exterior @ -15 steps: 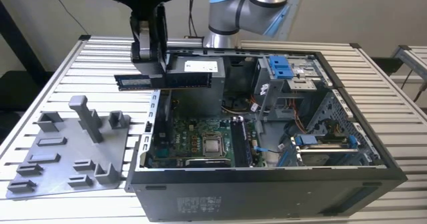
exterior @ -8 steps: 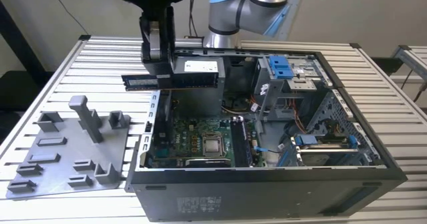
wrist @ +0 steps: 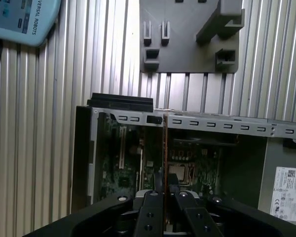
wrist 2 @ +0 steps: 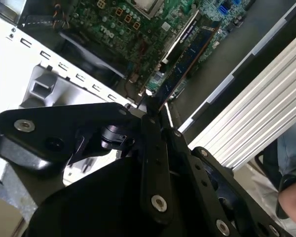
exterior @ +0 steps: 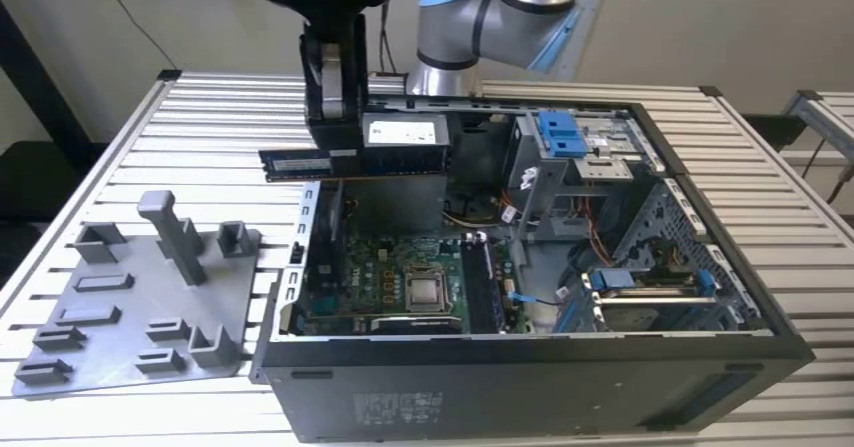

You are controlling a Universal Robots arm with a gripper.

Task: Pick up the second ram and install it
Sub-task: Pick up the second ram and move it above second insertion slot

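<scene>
Ram (wrist 2: 190, 54) sits pinched in end effector (wrist 2: 155, 108) (above open case (exterior: 534, 387)).

From my remote seat the desk (exterior: 120, 137) looks like ribbed bare aluminium with a dull satin finish. The grey tray (exterior: 134, 302) is matt plastic. The case (exterior: 534, 392) is matt black outside and bare shiny sheet metal inside. The end effector (wrist: 165, 186) is smooth semi-gloss black with bright metal screws (wrist 2: 159, 202), and the second ram (exterior: 296, 164) is a dark, faintly glossy board.
</scene>
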